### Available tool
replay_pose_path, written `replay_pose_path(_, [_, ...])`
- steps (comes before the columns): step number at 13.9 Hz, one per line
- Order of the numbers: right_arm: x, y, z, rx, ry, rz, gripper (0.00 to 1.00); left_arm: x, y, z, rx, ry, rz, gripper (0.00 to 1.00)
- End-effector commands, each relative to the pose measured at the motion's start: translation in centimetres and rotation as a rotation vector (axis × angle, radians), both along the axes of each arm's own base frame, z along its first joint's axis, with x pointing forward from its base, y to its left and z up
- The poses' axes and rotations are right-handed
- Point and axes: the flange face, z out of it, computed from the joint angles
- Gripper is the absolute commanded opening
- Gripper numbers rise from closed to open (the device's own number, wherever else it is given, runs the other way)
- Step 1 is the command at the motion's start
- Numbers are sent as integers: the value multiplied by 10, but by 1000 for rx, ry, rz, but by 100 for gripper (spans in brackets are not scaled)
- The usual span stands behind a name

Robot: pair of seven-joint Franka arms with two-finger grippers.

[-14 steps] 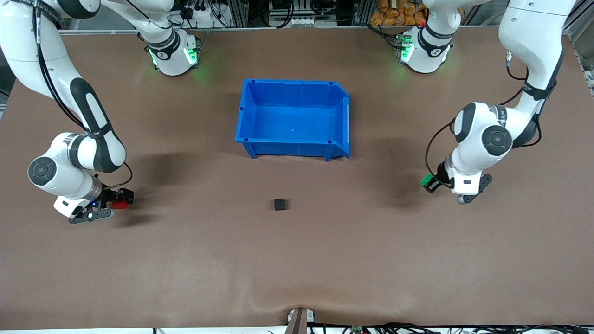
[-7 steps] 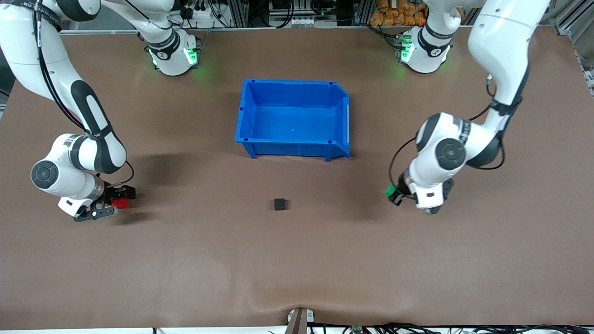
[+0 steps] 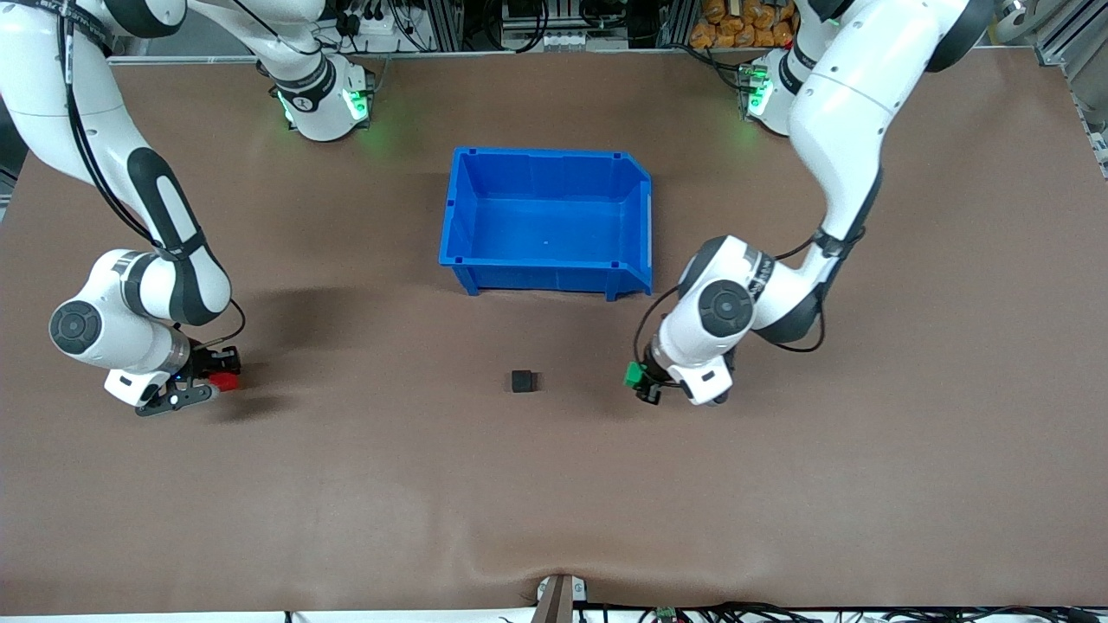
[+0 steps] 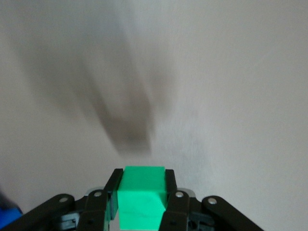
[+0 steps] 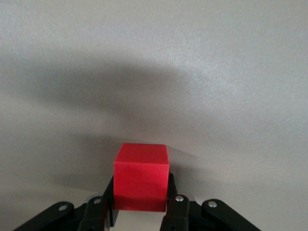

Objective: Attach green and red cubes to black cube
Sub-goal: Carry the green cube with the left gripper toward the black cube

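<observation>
Left gripper (image 3: 642, 386) is clamped on the green cube (image 3: 634, 375) and has slid in much closer to the black cube (image 3: 522, 381) on the table, while the right gripper (image 3: 210, 383) has now pinched the red cube (image 3: 225, 381) at its end, bin (image 3: 547, 275) farthest.

L tool (image 3: 643, 386) w/ green cube (image 3: 634, 375) moved toward black cube (image 3: 522, 381); R tool (image 3: 210, 382) clamped red cube (image 3: 224, 380).

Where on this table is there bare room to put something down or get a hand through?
Open mat runs from the black cube toward the front camera. The blue bin has nothing in it. Tighter: the strip between the black cube and the left gripper, shut on the green cube, and around the right gripper, shut on the red cube.
</observation>
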Motion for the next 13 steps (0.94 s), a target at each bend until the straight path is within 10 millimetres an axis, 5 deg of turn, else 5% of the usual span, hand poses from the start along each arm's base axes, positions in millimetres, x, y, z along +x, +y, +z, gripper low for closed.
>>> replay_pose_path(1, [14, 0, 12, 4, -28, 45, 0, 1, -39, -1, -23, 15, 77, 0])
replay_pose_path(6, [42, 16, 54, -10, -79, 311, 0, -5, -104, -1, -93, 14, 207, 0])
replay_pose_path(10, [61, 43, 86, 13, -17, 545, 0, -22, -135, -15, -94, 2, 232, 0])
replay_pose_path(13, [73, 128, 87, 54, -41, 700, 0, -27, -147, -22, -93, -10, 233, 0])
